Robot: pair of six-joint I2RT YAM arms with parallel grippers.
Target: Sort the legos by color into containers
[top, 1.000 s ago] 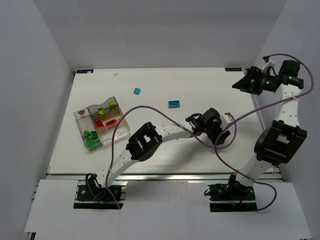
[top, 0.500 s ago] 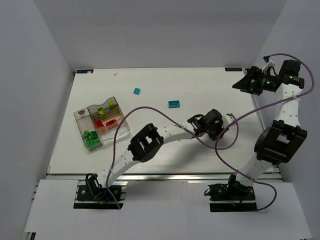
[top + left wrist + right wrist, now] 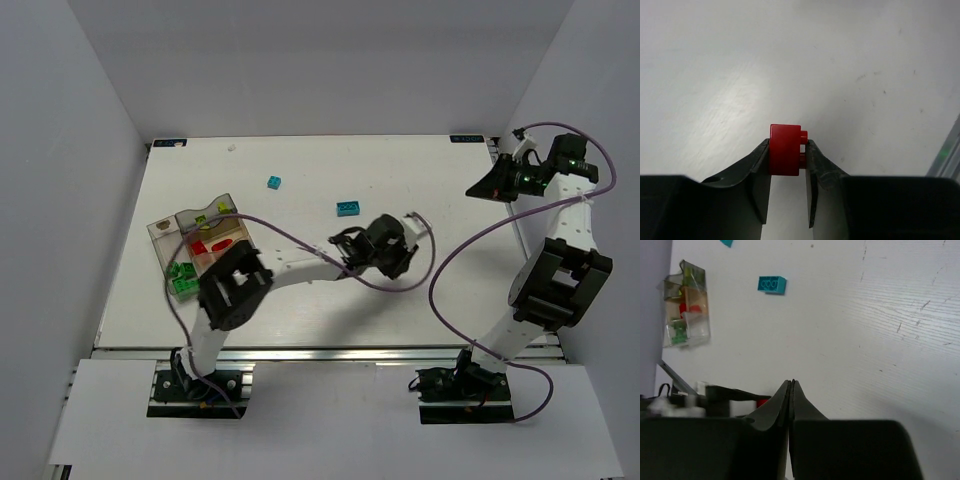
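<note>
One clear tray (image 3: pixel 162 233) of compartments, left of centre in the top view, near the left edge of the counter (image 3: pixel 300 165): green bricks (image 3: pixel 182 275) in its lowest cell, red bricks (image 3: pixel 212 243) in the middle cell, a lime piece (image 3: pixel 222 208) at its upper end. Two loose items in the upper middle of that view: a small cyan brick (image 3: pixel 273 181) and a longer cyan brick (image 3: pixel 348 208), neither touched by an arm. One left pincer (image 3: pixel 787 156) at the centre of the top view, closed to brick width on a single red brick (image 3: pixel 784 142). The brick is nipped across its short side with its studs turned toward the right-hand finger in the wrist view; it is clear of the counter. By judgement the governing relation is that the red cell lies to the left of this pincer at about the same height in the frame, well apart, so the carry runs leftward and the brick wants setting down among its like. One right pincer (image 3: pixel 791 385), far upper right, has its fingers pressed together on nothing and is much the farther from the tray.
</note>
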